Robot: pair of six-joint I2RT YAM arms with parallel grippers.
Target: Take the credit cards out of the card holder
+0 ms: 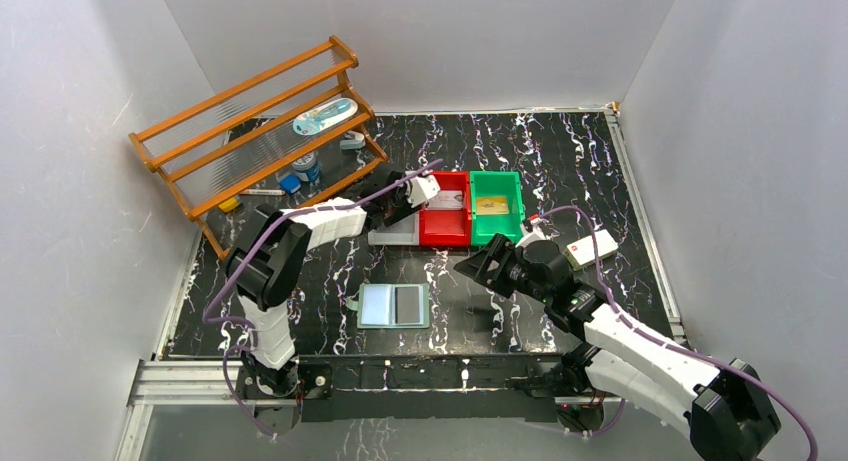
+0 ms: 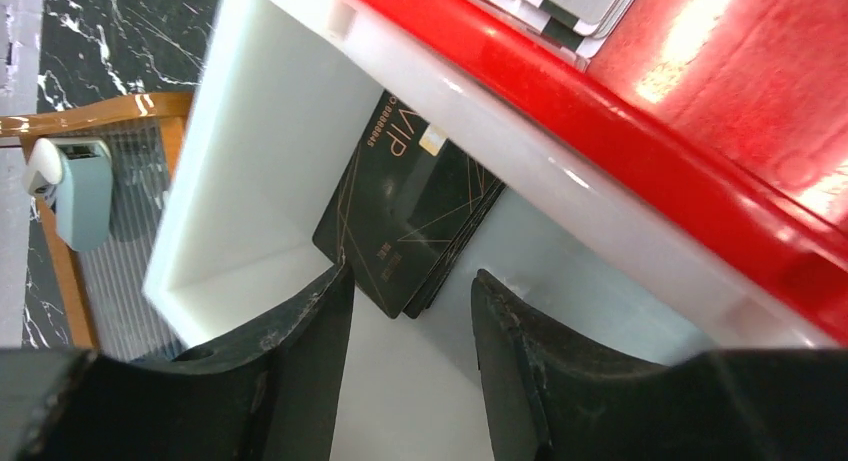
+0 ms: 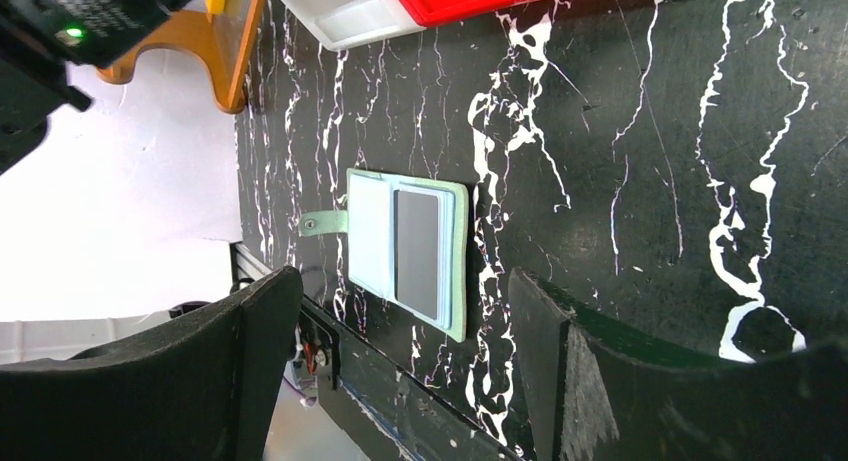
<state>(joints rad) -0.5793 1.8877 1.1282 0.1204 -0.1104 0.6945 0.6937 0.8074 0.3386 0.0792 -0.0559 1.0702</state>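
Black marbled table [image 1: 570, 161], card holder [image 1: 393, 306], grey walls [image 1: 450, 31]

The top view overlooks the whole table [image 1: 600, 161] from behind. The left wrist view sits close over the white bin [image 2: 260, 161]; the right wrist view, farther back, faces the card holder [image 3: 405, 251]. All share the red bin [image 1: 445, 209].
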